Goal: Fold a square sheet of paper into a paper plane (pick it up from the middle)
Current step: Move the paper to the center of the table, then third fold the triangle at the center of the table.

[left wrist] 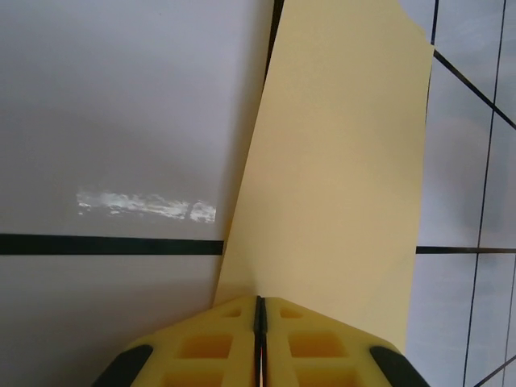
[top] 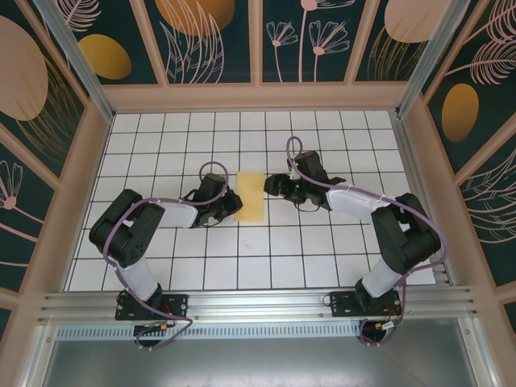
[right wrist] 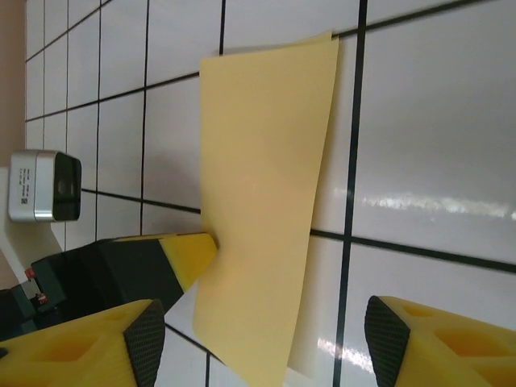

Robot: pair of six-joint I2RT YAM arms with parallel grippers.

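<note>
Early folding at the middle of the table [top: 161, 266]: the left gripper [left wrist: 260, 322] pinches shut on the square sheet of paper [top: 251, 196], the right gripper [right wrist: 258, 339] gapes empty beside it, and pressing a crease probably comes next.

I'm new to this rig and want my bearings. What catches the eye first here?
A pale-yellow paper, folded to a narrow rectangle, sits in the middle of the white grid table. The left fingers are shut on its left edge. The right fingers stand open just off its right edge.
</note>
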